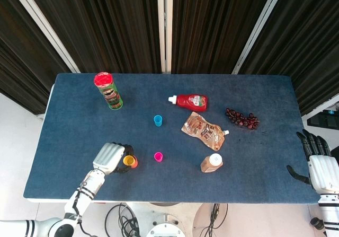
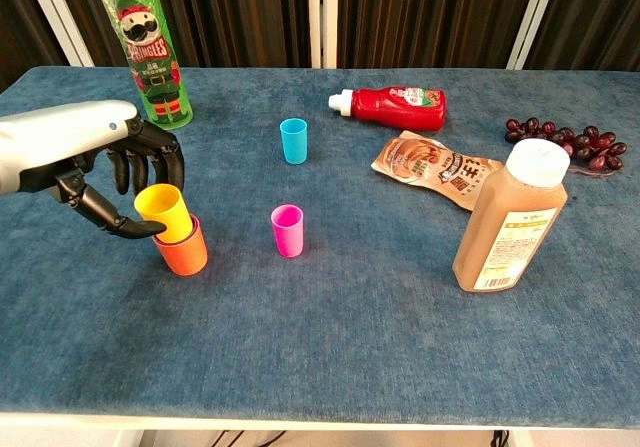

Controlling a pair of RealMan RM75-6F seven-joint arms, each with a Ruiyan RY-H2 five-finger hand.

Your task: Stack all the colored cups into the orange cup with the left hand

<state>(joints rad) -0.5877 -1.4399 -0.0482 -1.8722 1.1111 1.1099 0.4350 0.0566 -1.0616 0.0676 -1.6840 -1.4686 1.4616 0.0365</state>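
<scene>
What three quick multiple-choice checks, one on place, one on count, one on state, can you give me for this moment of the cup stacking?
1. Where is the yellow cup?
A. Beside the ketchup bottle
B. In the mouth of the orange cup
C. Lying by the grapes

2. How many cups stand alone, unstacked?
A. Two
B. Four
C. None

3. What is the left hand doing?
A. Resting flat on the table
B. Gripping the chips can
C. Holding the yellow cup

Answers: 1 B, the yellow cup sits partway into the orange one. 2 A, only the pink cup and blue cup stand apart. 3 C, its fingers wrap the yellow cup.
</scene>
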